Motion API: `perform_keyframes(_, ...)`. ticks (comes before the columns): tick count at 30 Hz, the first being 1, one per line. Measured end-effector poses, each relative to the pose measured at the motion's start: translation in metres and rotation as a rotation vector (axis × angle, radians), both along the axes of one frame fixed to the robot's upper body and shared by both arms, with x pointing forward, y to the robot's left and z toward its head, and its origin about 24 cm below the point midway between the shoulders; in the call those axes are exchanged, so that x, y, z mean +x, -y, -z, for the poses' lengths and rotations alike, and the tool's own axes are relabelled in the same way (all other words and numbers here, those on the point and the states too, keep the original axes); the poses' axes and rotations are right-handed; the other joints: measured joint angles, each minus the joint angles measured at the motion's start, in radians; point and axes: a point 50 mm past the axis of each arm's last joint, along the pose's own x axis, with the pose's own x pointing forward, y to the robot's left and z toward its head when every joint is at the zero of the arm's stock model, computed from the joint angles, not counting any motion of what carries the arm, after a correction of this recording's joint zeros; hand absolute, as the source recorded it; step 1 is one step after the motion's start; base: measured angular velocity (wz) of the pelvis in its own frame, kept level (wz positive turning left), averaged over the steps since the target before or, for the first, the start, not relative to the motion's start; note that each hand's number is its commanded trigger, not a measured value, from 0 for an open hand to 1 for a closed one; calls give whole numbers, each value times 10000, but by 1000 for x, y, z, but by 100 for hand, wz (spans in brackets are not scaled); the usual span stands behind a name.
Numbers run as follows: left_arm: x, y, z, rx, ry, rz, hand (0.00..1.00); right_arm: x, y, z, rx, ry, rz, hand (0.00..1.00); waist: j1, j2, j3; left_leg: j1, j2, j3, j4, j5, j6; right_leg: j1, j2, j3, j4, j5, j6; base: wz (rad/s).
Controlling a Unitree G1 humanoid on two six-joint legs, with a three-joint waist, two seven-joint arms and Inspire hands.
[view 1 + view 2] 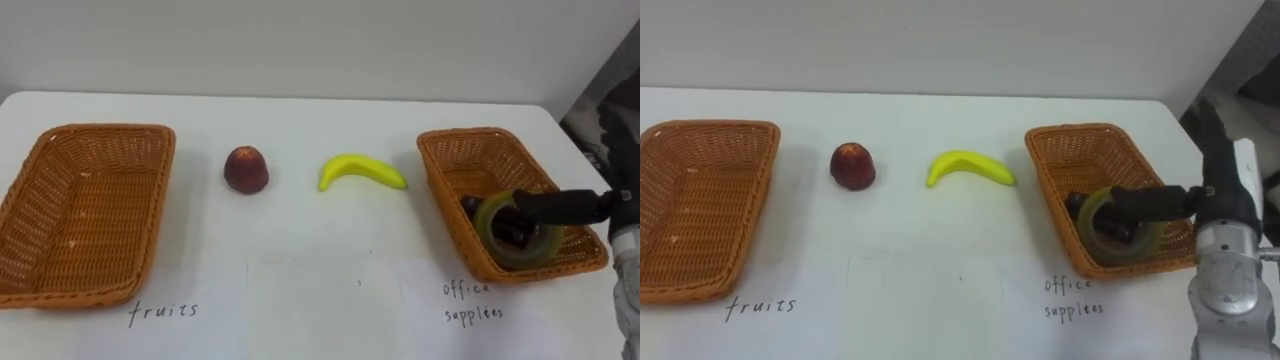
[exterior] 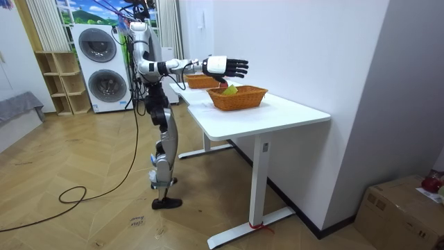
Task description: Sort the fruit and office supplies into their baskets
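I stand at the long side of a white bench [image 1: 300, 120] set against a plain pale wall [image 1: 300, 40]. Around it the room has a wooden floor [image 2: 83, 222], two round-doored washing machines [image 2: 103, 66] stacked one on the other, an open shelf [image 2: 59, 83] next to them, and a cardboard box [image 2: 399, 208] on the floor by the right-hand wall. On the bench I count two wicker baskets, one apple, one banana and one roll of tape. The left basket [image 1: 70, 215] and the right basket [image 1: 480, 150] sit well apart, each with a handwritten label on the bench in front of it. The red apple [image 1: 245, 169] and the yellow banana [image 1: 360, 171] lie between the baskets, apart from each other, with the banana just beside the right basket's wall. The tape roll [image 1: 520, 256] sits tilted inside the right basket, touching a dark thing [image 1: 470, 207] that I cannot make out. My right hand [image 2: 223, 66] reaches out over that basket, and my fingers [image 1: 560, 206] are straight and spread, clamped on nothing. They cross in front of the roll's upper edge and hide part of the basket's right side.
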Motion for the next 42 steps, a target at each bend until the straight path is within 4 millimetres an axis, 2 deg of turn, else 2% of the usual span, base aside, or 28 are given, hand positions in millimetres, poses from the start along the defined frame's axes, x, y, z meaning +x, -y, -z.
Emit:
perform_keyframes(5, 1, 1, 0, -14, 102, -37, 0, 3, -4, -21, -361, 994, -8, 0, 64, 39, 1, 15, -31, 8, -2, 1, 1, 3, 0, -5, 12, 0, 0, 0)
perform_keyframes(12, -1, 1, 1, -73, 15, -48, 0, 4, -4, -23, -366, 1124, 28, 0, 207, -58, 31, -8, -37, -22, -3, 2, 2, -6, -5, 9, 13, 0, 0, 0)
perform_keyframes(19, 0, 1, 1, -71, 26, -57, 0, 5, -6, -23, -386, 1084, -45, 0, 583, -211, 40, -86, -49, -61, 9, 3, 3, -65, -8, -21, 1, 0, 0, 1)
perform_keyframes(21, 1, -1, 0, -35, 30, -46, 0, 5, -7, -22, -369, 1046, -114, 0, 597, -278, 38, -165, -50, -128, 25, 7, -1, -102, -13, -103, -1, 0, 0, 9)
perform_keyframes(23, 0, -4, -1, 42, 13, -28, 0, 7, -10, -20, -371, 981, -279, 0, 702, -368, 1, -301, -40, -127, 28, 19, -15, -229, -12, -174, 6, 0, 0, 3)
perform_keyframes(29, 4, -15, -3, 271, 28, 73, 0, 12, -28, -15, -468, 703, -1110, 0, 956, -559, 1, -536, -37, -254, 125, 24, -22, -378, -18, -352, -9, 2, -2, 6)
perform_keyframes(37, 14, -20, -5, 380, 293, 185, 0, 21, -43, -33, -996, 1079, -2220, 0, 1431, -572, 16, -711, -62, -394, 250, 23, -19, -506, -60, -535, -11, 2, -3, 3)
perform_keyframes(42, 15, -19, -4, 407, 342, 217, 0, 28, -53, -37, -1010, 1252, -2656, 0, 1517, -601, 48, -818, -94, -459, 252, 31, -6, -539, -103, -688, -13, 2, -3, 3)
